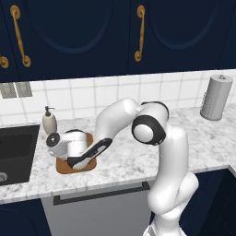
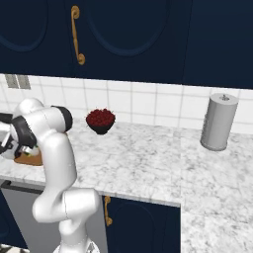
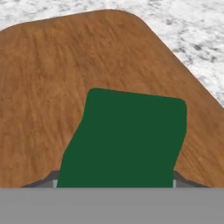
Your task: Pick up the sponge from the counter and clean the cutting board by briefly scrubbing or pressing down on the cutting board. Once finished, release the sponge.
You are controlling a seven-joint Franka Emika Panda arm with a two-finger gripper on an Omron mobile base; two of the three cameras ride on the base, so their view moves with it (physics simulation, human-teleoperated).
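- Sponge [image 3: 127,140], green face up, lies on the board [image 3: 52,87] right before the hand camera.
- Board rests on the counter [image 1: 133,161] between sink [image 1: 14,152] and arm.
- Gripper [image 1: 73,161] hangs low over the board; fingers mostly hidden, so its grip cannot be told.

The small rectangular sponge [image 3: 127,138] shows its green top and sits over the flat brown wooden cutting board [image 3: 48,87], which lies on the white marble-patterned tabletop [image 3: 192,30].
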